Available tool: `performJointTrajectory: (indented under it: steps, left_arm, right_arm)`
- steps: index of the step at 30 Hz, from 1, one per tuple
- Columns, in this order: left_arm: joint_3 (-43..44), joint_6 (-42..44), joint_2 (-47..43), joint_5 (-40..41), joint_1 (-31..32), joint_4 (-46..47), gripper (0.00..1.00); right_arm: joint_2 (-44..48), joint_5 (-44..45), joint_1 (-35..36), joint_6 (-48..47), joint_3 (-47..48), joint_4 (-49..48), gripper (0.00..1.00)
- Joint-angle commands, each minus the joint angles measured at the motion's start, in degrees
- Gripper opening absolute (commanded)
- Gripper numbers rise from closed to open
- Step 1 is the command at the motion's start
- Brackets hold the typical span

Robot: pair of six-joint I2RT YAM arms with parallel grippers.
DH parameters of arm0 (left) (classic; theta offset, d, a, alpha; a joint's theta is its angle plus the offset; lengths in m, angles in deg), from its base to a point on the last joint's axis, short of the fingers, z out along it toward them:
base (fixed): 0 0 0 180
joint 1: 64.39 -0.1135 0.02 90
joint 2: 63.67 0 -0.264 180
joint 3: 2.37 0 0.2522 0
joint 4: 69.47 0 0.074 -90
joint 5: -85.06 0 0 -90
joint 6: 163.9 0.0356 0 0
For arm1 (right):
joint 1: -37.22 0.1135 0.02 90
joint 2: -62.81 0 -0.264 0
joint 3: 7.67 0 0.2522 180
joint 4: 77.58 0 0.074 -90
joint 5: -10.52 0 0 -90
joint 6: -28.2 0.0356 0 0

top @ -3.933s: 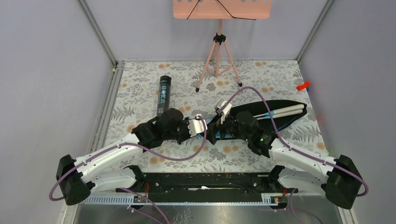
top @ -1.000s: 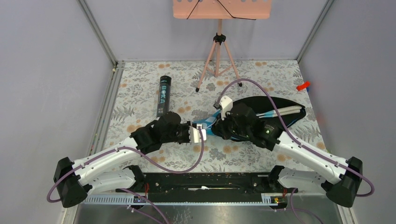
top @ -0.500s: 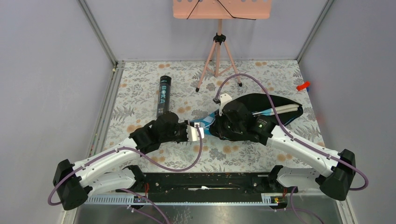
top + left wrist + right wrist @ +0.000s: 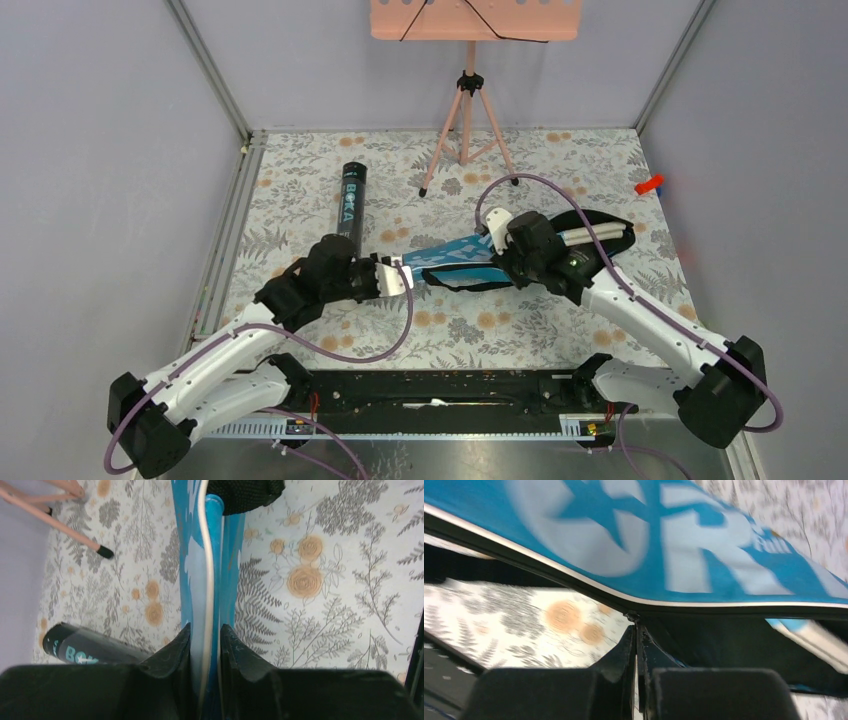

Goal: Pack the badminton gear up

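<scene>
The left gripper (image 4: 205,630) pinches the white-piped edge of the blue bag (image 4: 187,540) — the black tube (image 4: 80,650) lies left, on the floral cloth (image 4: 310,580).

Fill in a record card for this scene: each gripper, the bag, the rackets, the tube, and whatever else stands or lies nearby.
left gripper: shut on the end of the blue bag
right gripper: shut, pinching the bag's black edging
blue bag: held up between both grippers over the floral table
racket handles: white, showing in the bag's open right end
black tube: lying left of the bag, apart from it
pink tripod stand: upright at the back
red object: right edge, too small to identify
</scene>
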Motion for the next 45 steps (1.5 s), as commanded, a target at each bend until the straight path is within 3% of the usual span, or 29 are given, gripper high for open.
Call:
performJointTrajectory:
  steps: [1, 9, 18, 30, 35, 42, 45]
  left_arm:
    - [-1.05, 2.32, -1.78, 8.65, -3.93, -8.49, 0.00]
    - [-1.40, 2.87, -2.83, 7.26, -5.08, -9.95, 0.00]
    - [-1.00, 3.42, -4.50, 7.16, -5.71, -11.71, 0.00]
    - [-0.46, 7.17, -3.48, 5.71, -6.59, -15.31, 0.00]
    - [0.04, 9.74, -3.10, 4.05, -7.57, -17.44, 0.00]
    - [1.23, 12.68, -4.05, 0.08, -8.98, -20.46, 0.00]
    - [1.03, 13.07, -5.15, -0.99, -9.32, -20.20, 0.00]
  right_arm:
    - [-0.62, 9.49, -7.98, -7.28, -1.44, 11.30, 0.00]
    - [-9.73, 15.82, -19.98, -5.71, 0.60, 9.03, 0.00]
    - [-25.19, 22.67, -35.83, -6.12, 9.97, 6.66, 0.00]
    - [-33.86, 26.45, -52.86, -8.12, 16.18, -3.08, 0.00]
    - [-35.05, 18.53, -60.58, -8.09, 14.83, -10.82, 0.00]
    - [-37.83, 3.35, -67.03, -20.59, 7.35, -30.04, 0.00]
    - [-40.46, 0.55, -68.63, -22.04, 8.25, -30.42, 0.00]
